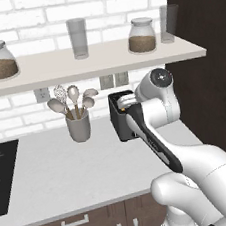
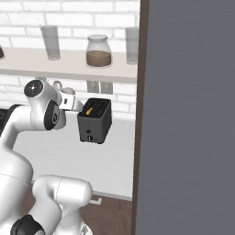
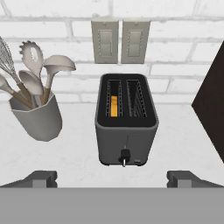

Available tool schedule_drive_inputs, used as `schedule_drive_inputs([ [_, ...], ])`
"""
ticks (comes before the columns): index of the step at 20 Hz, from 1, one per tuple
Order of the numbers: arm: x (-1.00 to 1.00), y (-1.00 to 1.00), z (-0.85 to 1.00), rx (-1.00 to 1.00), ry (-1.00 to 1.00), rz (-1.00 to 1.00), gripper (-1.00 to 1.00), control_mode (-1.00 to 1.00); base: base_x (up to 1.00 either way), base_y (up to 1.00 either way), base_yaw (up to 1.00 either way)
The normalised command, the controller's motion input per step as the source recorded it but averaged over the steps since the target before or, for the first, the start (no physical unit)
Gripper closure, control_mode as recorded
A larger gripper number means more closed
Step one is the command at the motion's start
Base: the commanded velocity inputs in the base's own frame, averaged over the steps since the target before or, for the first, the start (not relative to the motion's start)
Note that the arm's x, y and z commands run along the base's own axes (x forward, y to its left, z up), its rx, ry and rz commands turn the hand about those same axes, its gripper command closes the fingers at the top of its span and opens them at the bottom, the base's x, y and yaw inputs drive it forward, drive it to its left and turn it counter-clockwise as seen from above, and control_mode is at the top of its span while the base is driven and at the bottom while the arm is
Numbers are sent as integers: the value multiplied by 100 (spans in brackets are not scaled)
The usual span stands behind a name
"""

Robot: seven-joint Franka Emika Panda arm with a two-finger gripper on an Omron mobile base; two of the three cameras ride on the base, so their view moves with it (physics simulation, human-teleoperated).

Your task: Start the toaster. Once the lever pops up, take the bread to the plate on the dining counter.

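The toaster (image 3: 126, 120) is a small, boxy, dark grey appliance with two slots in its top. It stands upright on the light grey worktop (image 1: 63, 177), its back toward the white brick wall (image 3: 175, 48), directly below the pair of wall switch plates (image 3: 120, 41). Its narrow front face carries a vertical lever slot with a small dark knob (image 3: 124, 156) sitting low, near the base.

The bread (image 3: 113, 106) sits down inside the toaster's left slot as seen from the hand. Only its orange-yellow crust edge shows; the face of the slice is hidden by the slot walls.

The gripper (image 3: 111, 178) is in front of the toaster's narrow face and apart from it. Its jaws are spread wide, nothing between them, and the two dark fingertips (image 3: 41, 178) stand well out to either side of the toaster.

The hand view alone gives the knob and the slot interior clearly. The right base view shows the toaster (image 2: 95, 120) with an orange patch in one slot, beside a dark cabinet side (image 2: 142, 114). In the left base view the arm covers most of the toaster (image 1: 120, 119), but this view shows the grey utensil cup (image 1: 79, 125) to the toaster's left, holding spoons and a whisk, and the shelf (image 1: 93, 62) above the toaster carrying two lidded jars and two glasses.
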Motion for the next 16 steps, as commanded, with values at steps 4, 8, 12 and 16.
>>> schedule_drive_inputs([
  [4,0,0,0,0,0,0,-100,-100,0,0,0],
  [8,0,0,0,0,0,0,-100,-100,0,0,0],
  [12,0,0,0,0,0,0,-100,-100,0,0,0],
  [16,0,0,0,0,0,0,-100,-100,0,0,0],
])
